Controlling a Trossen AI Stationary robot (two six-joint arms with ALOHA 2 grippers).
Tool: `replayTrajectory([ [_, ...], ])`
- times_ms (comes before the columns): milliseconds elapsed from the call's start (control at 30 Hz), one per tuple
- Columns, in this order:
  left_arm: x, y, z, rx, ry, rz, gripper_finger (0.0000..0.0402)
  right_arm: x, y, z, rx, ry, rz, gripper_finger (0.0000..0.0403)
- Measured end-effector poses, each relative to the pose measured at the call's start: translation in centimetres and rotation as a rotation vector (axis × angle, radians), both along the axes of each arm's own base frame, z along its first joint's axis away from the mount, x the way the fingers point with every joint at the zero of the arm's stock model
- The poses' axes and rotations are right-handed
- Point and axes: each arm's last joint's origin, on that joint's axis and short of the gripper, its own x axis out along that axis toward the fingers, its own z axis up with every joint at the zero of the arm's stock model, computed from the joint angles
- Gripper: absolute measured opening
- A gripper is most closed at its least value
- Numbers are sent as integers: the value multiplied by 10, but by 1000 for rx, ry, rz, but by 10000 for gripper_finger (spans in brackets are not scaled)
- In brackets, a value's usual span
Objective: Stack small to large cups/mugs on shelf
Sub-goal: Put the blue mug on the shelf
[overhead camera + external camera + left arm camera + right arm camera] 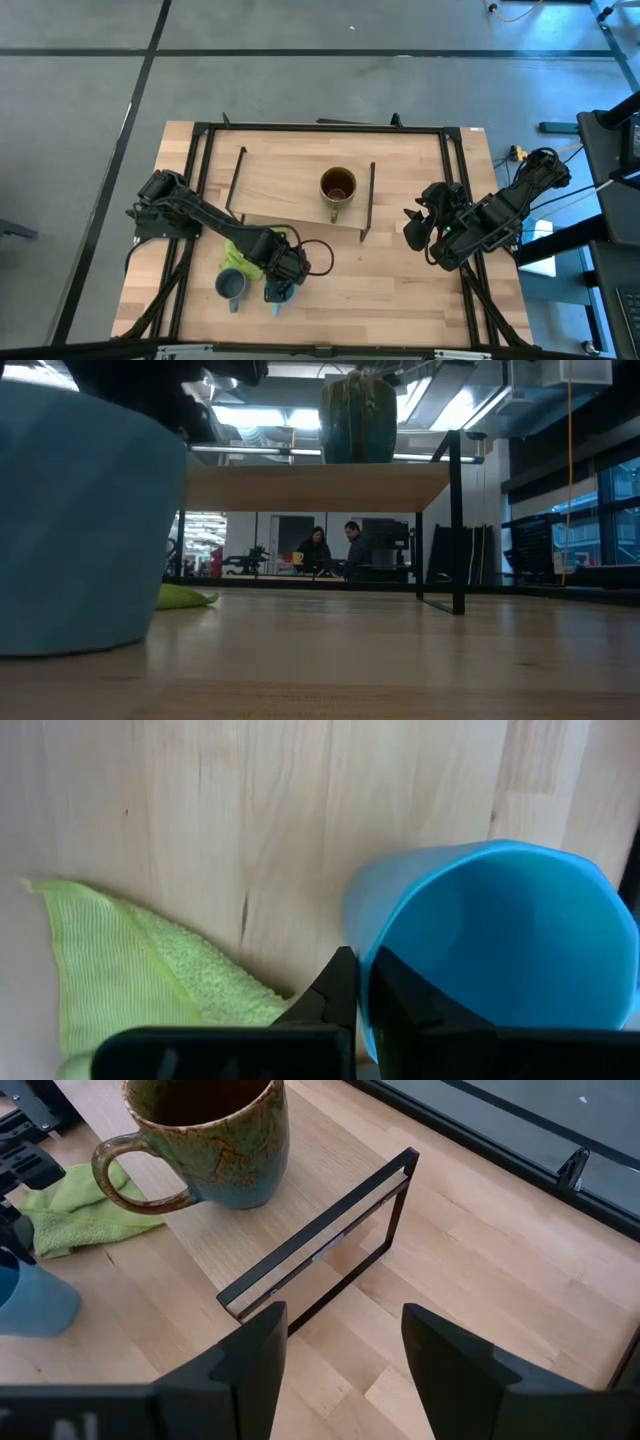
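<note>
A small light-blue mug point(281, 296) stands near the table's front edge, and its base is on the table in the low view point(70, 520). My left gripper point(279, 278) is above it, shut on its rim. A grey-blue mug point(230, 286) stands just to its left on the table. The olive-brown mug point(338, 187) stands upright on the light-wood shelf point(290, 190), toward its right end; the right wrist view point(205, 1140) shows it too. My right gripper point(412, 228) is open and empty to the right of the shelf. My left gripper point(362, 982) pinches the light-blue mug's wall at the rim point(362, 955). One finger point(405, 1005) is inside the mug and one finger point(335, 995) is outside. The fingers come from above, pointing down. The mug's base is on the table.
A lime-green cloth point(245, 250) lies on the table just behind the two blue mugs, in front of the shelf's left half. The shelf's black rod legs point(320, 1240) stand at both ends. A black frame point(320, 128) borders the tabletop. People sit in the room far behind point(330, 550).
</note>
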Motion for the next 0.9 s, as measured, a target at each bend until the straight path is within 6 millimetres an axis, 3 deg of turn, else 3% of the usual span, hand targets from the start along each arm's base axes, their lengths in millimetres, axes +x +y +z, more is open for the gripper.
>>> replayTrajectory([
  [400,7,8,42,-1,-14,1,7,0,0,0,0,0,0,200],
  [900,-4,47,145,150,-68,-6,6,0,0,0,0,0,0,200],
])
